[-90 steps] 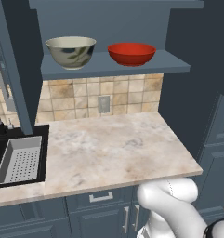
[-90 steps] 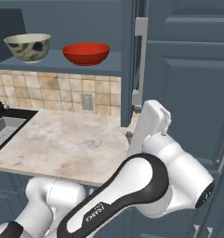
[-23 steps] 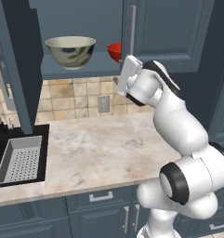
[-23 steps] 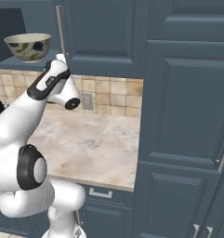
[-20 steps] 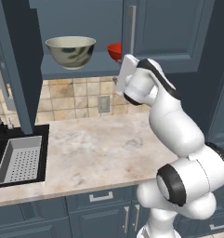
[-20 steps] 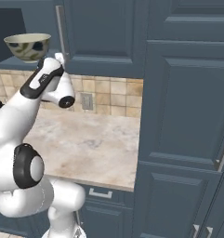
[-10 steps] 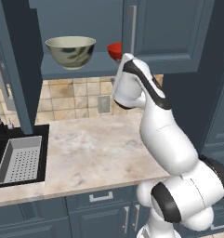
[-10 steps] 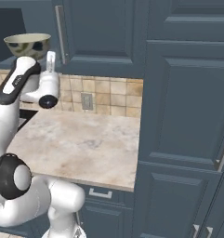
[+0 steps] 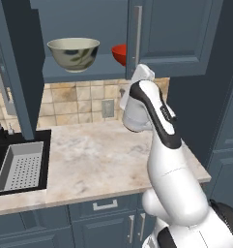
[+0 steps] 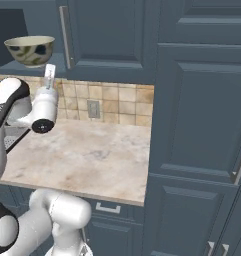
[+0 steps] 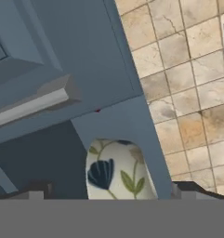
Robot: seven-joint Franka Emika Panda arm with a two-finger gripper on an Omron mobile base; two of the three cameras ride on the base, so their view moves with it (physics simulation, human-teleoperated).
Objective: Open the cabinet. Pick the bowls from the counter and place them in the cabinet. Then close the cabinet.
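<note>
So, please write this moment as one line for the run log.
bowls: white and red on cabinet shelf | right door: nearly shut | left door: open | gripper: open, holding nothing, below shelf

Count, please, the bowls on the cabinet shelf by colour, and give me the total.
Cream bowl with leaf pattern: 1
Red bowl, mostly hidden behind the cabinet door: 1
Total: 2
</note>
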